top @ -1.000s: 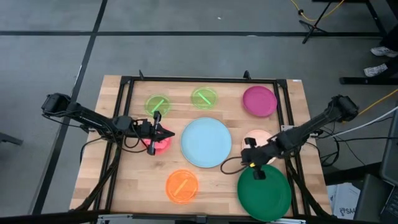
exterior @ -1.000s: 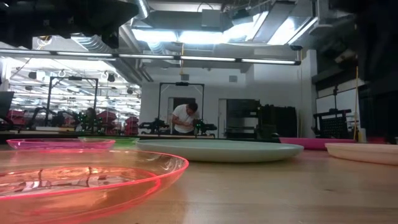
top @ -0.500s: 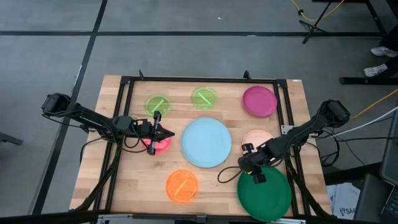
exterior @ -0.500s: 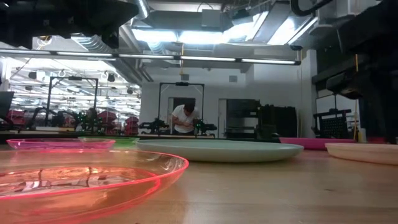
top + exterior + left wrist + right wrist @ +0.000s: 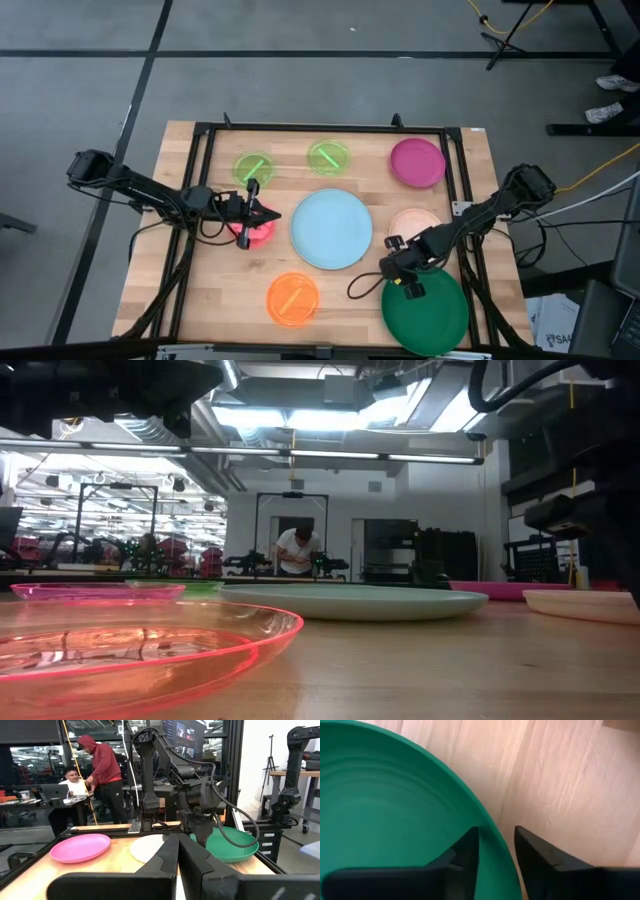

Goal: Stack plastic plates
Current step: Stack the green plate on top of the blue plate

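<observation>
Nearest the front edge of the wooden table (image 5: 215,290), seen from straight above, lie two plates: a small translucent orange plate (image 5: 292,298) toward the left and a large dark green plate (image 5: 426,312) at the right corner. The right gripper (image 5: 410,290) is down at the green plate's rim; its wrist view shows the two dark fingers (image 5: 462,851) slightly apart and straddling that rim, one inside the plate and one over the bare wood, not yet closed on it.

Farther back, across the middle of the table, a large light blue plate (image 5: 331,228) sits centrally. To its right is a peach plate (image 5: 413,221), partly hidden by the right arm. To its left is a small red-pink plate (image 5: 255,231), with the left gripper (image 5: 247,214) poised over it (whether it touches the plate cannot be told). That arm's own camera shows its fingers pressed together, holding nothing.

Along the far side are two small translucent green plates (image 5: 253,167) and (image 5: 328,157), well apart from each other, and a magenta plate (image 5: 417,162) near the far right corner.

Beyond the table, the level camera shows a workshop room with a person (image 5: 298,550) bending over a bench.

All eight plates lie singly, none resting on another, so the stacking appears not to have begun. By the look of it, the first step in hand is gripping the dark green plate; every plate is yet to be gathered into a pile.
</observation>
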Available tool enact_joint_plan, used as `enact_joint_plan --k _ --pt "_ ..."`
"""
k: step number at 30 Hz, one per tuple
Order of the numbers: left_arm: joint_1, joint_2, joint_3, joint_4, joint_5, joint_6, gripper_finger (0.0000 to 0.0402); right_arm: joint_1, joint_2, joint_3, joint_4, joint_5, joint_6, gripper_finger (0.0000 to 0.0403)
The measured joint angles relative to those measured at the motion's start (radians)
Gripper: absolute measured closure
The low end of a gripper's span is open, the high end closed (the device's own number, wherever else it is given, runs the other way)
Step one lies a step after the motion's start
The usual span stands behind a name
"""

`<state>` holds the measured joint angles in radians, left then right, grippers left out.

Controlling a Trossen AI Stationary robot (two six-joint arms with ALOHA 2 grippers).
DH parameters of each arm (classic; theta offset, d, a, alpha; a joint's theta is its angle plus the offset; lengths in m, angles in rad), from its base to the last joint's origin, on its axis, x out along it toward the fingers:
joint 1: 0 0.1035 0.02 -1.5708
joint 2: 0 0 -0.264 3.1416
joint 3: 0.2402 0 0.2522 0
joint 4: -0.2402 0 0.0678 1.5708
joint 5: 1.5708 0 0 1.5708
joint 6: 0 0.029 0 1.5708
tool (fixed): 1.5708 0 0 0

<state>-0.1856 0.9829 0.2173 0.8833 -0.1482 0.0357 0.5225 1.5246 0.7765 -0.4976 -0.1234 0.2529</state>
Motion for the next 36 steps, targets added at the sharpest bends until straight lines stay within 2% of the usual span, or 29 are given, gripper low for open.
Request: enact_joint_plan --k 7,9,13,20,28,36 --pt "0.0 0.0 0.0 0.0 0.0 0.0 0.0398 0.0 -0.001 0.0 0.006 -0.01 -0.018 0.0387" --pt "0.0 0.0 0.0 0.0 0.0 0.0 0.0398 0.0 -0.001 0.001 0.011 -0.019 -0.014 0.0397" --pt "0.0 0.0 0.0 0.0 0.0 0.0 0.0398 -0.001 -0.001 0.001 0.028 -0.027 0.002 0.0394" --pt "0.0 0.0 0.0 0.0 0.0 0.0 0.0398 -0.012 -0.001 0.065 -0.059 -0.028 0.002 0.0399" --pt "0.0 0.0 0.0 0.04 0.0 -0.006 0.0398 -0.082 -0.001 0.17 -0.149 -0.071 -0.026 0.0402" --pt "0.0 0.0 0.0 0.044 0.0 -0.006 0.0398 -0.165 -0.043 0.252 -0.19 -0.049 -0.078 0.0402"
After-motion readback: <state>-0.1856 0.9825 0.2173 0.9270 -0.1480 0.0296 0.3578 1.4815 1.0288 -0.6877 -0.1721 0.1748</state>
